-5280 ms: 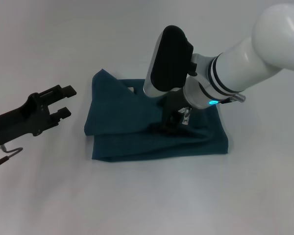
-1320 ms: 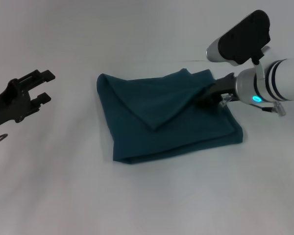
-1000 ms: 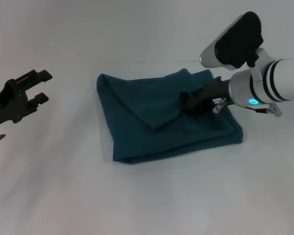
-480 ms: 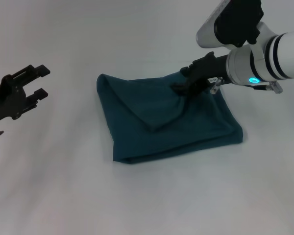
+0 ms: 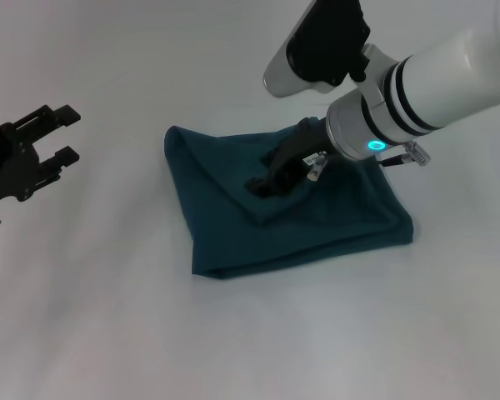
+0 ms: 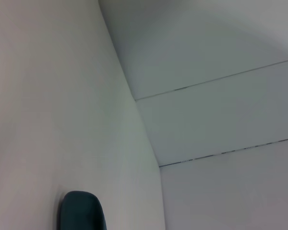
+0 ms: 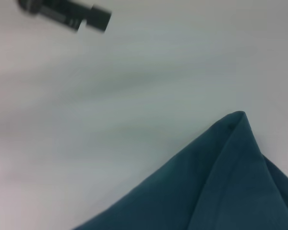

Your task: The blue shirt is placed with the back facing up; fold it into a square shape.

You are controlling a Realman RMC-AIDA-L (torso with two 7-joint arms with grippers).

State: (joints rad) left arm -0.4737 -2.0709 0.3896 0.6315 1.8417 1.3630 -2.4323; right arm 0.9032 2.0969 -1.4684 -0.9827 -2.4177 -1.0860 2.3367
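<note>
Blue shirt (image 5: 292, 208) lies near-square on the white table (image 5: 250, 333), a triangular flap loose on top; in the head view the right gripper (image 5: 262, 185) has swept from the far right corner to above that flap, its jaw state unclear, so smoothing remains, while the left gripper (image 5: 62, 133) hangs spread, well apart. Left wrist view catches only a shirt edge (image 6: 82, 211); right wrist view shows its folded corner (image 7: 235, 120)

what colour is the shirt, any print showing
Dark teal-blue shirt, plain, with no print visible. The head view shows it best.
</note>
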